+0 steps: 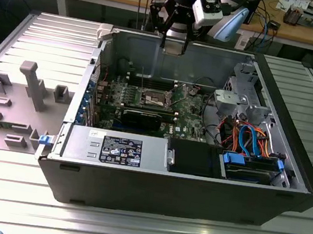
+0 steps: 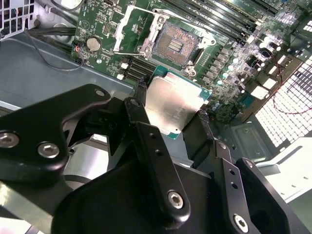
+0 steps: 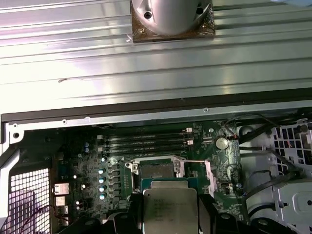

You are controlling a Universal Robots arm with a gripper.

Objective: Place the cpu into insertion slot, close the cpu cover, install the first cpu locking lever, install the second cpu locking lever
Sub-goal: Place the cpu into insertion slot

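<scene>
My gripper (image 1: 175,42) hangs over the open computer case (image 1: 191,201), near its back wall, shut on the cpu (image 1: 175,45). The cpu (image 2: 173,100) is a flat square chip with a dull silver top, pinched at two opposite edges between black fingers (image 2: 139,105). In the first wrist view the cpu (image 3: 170,209) sits just short of the insertion slot (image 3: 157,170). The insertion slot (image 2: 176,43) lies bare, dark centre exposed, on the green board (image 1: 190,107). The cpu cover (image 2: 132,27) stands swung open beside it.
A silver labelled box (image 1: 116,146) and a black box (image 1: 194,157) line the case's near side. A long black card (image 1: 144,117) lies by the socket. A drive cage (image 1: 238,100) and orange and blue cables (image 1: 253,140) fill the exterior view's right. Grey fixtures (image 1: 32,84) stand outside.
</scene>
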